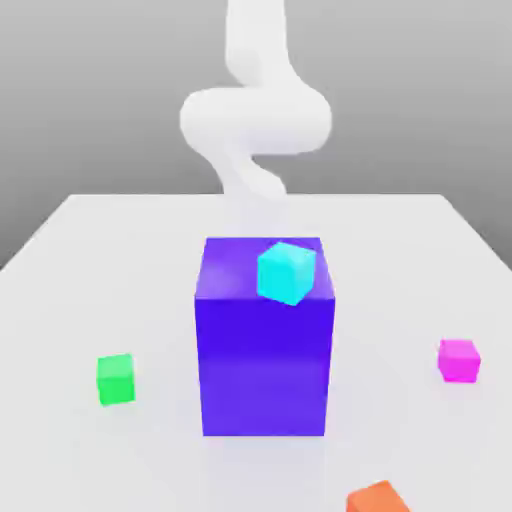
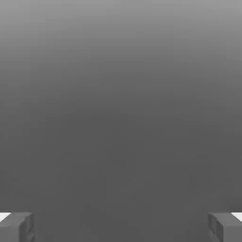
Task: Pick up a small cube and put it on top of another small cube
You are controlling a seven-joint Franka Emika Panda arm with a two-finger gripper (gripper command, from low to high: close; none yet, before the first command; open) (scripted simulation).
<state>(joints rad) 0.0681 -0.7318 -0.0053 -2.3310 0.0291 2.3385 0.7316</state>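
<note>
You have the claw [image 2: 121,227] released: in the hand view its two fingers stand wide apart, with nothing gripped between them. Beyond them you see a plain grey expanse, darker near the fingers and paler farther away, and you cannot tell which surface it is.

In the exterior view, your task's small magenta cube [image 1: 459,361] sits on the pale worktop [image 1: 400,270], toward the exterior view's right and below mid-height of the frame. It is well apart from the big purple-blue block [image 1: 264,365], which stands upright near the middle of the frame.

Look at the top of that block and you find the small cyan cube [image 1: 286,273], tilted, overlapping the block's top face and its near upper edge, on the exterior view's right half of the block. You cannot tell whether it touches the block. The small green cube [image 1: 115,379] rests on the worktop at the exterior view's left, a little lower in the frame than the magenta one. At the bottom edge of the frame, just right of centre, you have an orange cube [image 1: 378,498], partly cut off by the border.

Your white arm [image 1: 256,120] comes down from the top centre of the frame, its lower part fading into the bright worktop above the block's top edge.
</note>
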